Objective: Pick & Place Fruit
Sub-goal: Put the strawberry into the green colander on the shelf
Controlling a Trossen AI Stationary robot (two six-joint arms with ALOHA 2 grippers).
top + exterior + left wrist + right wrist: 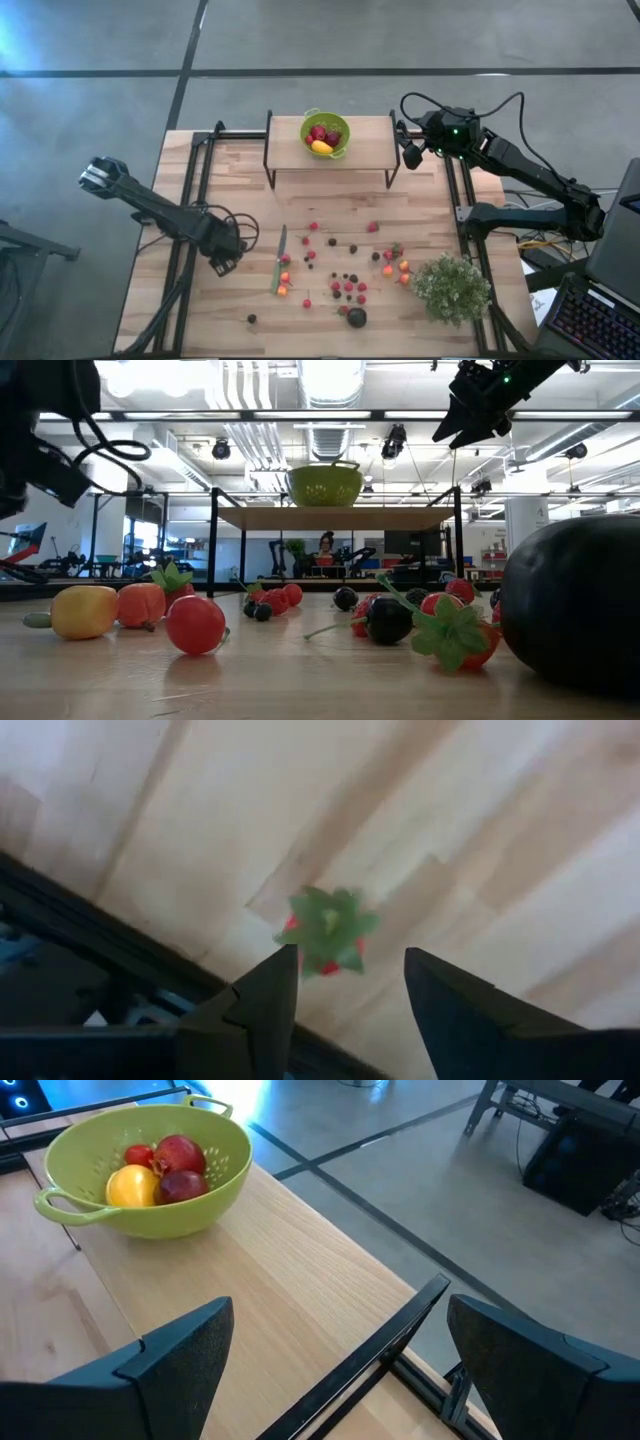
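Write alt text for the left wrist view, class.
The left gripper, fingers open, hangs above a red strawberry with a leafy green cap, lying on the pale wooden table. A dark metal frame runs along the table edge.

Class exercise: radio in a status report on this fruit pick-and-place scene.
Left gripper open over a strawberry, nothing held. Right gripper open beside colander. Fruit scattered on table. Nothing blocking.

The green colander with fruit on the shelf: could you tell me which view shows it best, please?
The right wrist view: the green colander is close, with red and yellow fruit visible inside. The high view shows it small from above; the low view shows only its outside; the left wrist view misses it.
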